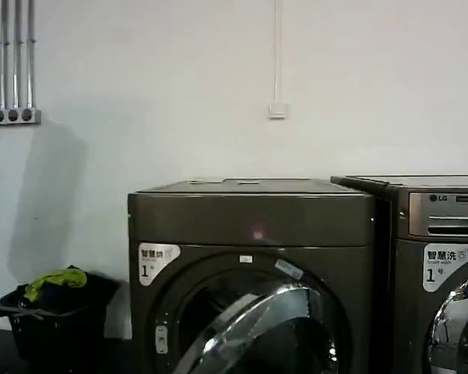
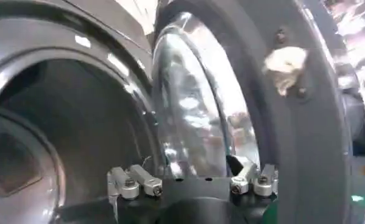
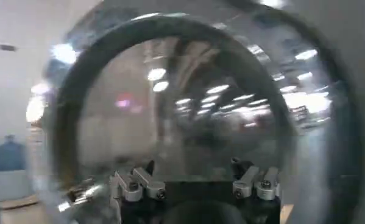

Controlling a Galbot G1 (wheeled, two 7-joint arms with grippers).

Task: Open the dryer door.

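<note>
Close to the left wrist camera, the left gripper (image 2: 194, 182) sits at the edge of the dryer door (image 2: 197, 103), its fingers (image 2: 136, 181) spread wide, one pair toward the dark drum opening and the other toward the door's inner face. That door stands ajar, swung out from the dryer (image 2: 60, 67) so that its shiny chrome ring is seen nearly edge-on, with the hollow drum open beside it.

Close to the right wrist camera, the right gripper (image 3: 194, 182) faces a round, glossy surface with a dark ring; its fingers (image 3: 136, 182) are also spread wide and hold nothing. This is probably the tinted glass of a door, though the blur leaves it unclear which machine's.

Farther off, from the head camera, the dryer (image 1: 249, 218) stands against a white wall, and the dryer door (image 1: 265, 335) is tilted out of its round opening. Just beside it, on the robot's right, stands the LG machine (image 1: 441, 257). Well apart on the left, a dark laundry basket (image 1: 51, 319) sits on the floor.
</note>
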